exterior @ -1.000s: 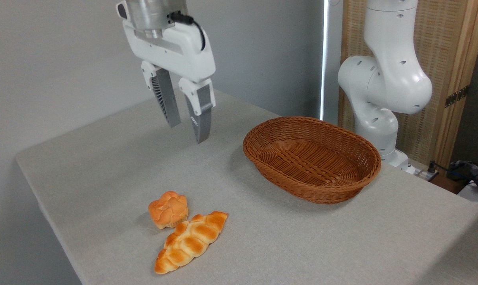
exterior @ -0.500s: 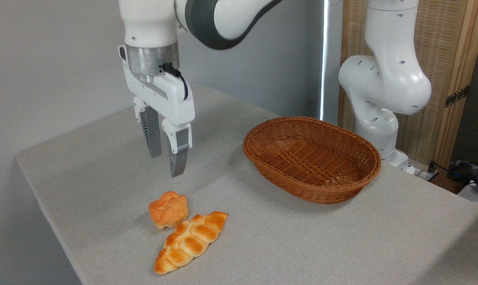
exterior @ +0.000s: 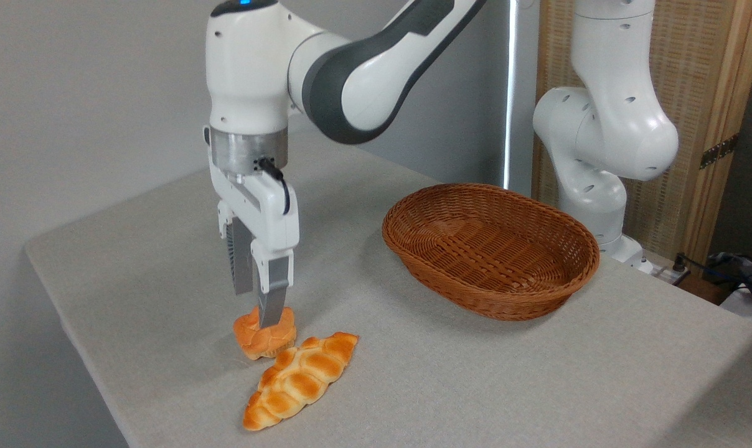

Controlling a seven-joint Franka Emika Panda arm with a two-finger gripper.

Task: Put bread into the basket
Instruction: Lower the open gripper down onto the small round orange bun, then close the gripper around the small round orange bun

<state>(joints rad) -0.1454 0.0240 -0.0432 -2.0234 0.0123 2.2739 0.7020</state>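
Golden-orange and lumpy on top, the bread [exterior: 264, 335] sits on the grey table [exterior: 475, 373] near the front left, its right side just touching the long side of a longer braided loaf [exterior: 300, 379] that lies slanted in front of it. The gripper [exterior: 259, 308] hangs straight down over the bread, pointing at the table. Its two fingers [exterior: 272, 292] stand wide apart, one in front of the other from this angle, the nearer tip overlapping the top of the bread; whether they touch it or grip it, I cannot tell. Off to the right, well apart from the bread, the brown wicker basket [exterior: 492, 298] rests on the table with nothing inside. The white arm [exterior: 351, 74] arches in from the upper right.
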